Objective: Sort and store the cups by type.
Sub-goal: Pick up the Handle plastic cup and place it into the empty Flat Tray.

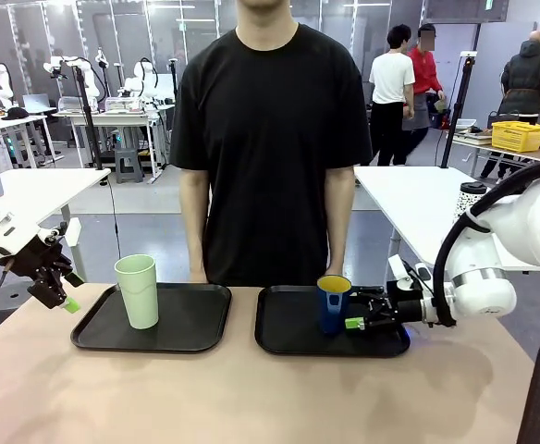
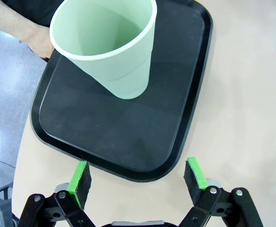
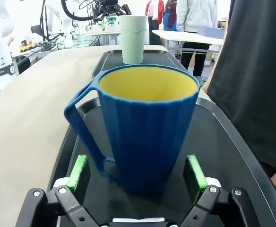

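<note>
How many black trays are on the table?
2. The left tray holds the mint-green tumbler. The right tray holds the blue mug. They lie side by side in front of the person.

Count on the table: two cups, two trays, two grippers.

One pale green tumbler [image 1: 138, 290] stands on one black tray [image 1: 196, 324], and one dark blue mug [image 1: 333, 303] with a yellow inside stands on a second black tray [image 1: 288, 333]. One left gripper [image 1: 57, 294] and one right gripper [image 1: 358, 314] are visible, each with two green-padded fingers. One person [image 1: 270, 139] stands at the table's far side.
</note>
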### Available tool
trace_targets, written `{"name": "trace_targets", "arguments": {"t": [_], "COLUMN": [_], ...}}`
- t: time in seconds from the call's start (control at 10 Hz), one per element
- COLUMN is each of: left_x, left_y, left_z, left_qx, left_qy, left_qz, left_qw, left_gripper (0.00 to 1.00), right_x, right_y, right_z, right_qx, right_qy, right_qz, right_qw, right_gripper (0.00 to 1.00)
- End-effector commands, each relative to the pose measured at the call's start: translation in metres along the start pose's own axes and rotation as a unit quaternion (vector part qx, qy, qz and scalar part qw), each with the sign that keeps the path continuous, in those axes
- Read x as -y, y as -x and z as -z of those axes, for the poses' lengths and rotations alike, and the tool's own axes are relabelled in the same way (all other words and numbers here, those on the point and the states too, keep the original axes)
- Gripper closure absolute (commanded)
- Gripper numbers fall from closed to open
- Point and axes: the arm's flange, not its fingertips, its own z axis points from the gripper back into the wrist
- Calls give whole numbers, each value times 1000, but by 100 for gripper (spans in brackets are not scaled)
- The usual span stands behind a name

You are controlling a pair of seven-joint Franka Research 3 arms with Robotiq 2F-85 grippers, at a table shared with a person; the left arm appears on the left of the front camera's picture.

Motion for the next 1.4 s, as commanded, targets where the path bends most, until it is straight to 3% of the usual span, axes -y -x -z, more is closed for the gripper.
{"name": "trace_targets", "arguments": {"t": [0.0, 0.6, 0.7, 1.3], "left_x": [-3, -3, -3, -3], "left_y": [1, 1, 1, 1], "left_z": [0, 0, 0, 0], "left_qx": [18, 18, 18, 18], "left_qy": [4, 4, 4, 4], "left_qz": [9, 9, 9, 9], "left_qw": [1000, 1000, 1000, 1000], "left_gripper": [0, 0, 0, 0], "right_x": [-18, -54, -36, -36], "right_y": [-10, -42, -30, -30], "right_z": [-20, -83, -79, -79], "right_qx": [-23, -134, -78, -78], "right_qy": [14, 123, 80, 80], "right_qz": [3, 27, -1, -1], "right_qw": [1000, 983, 994, 994], "right_gripper": [0, 0, 0, 0]}}
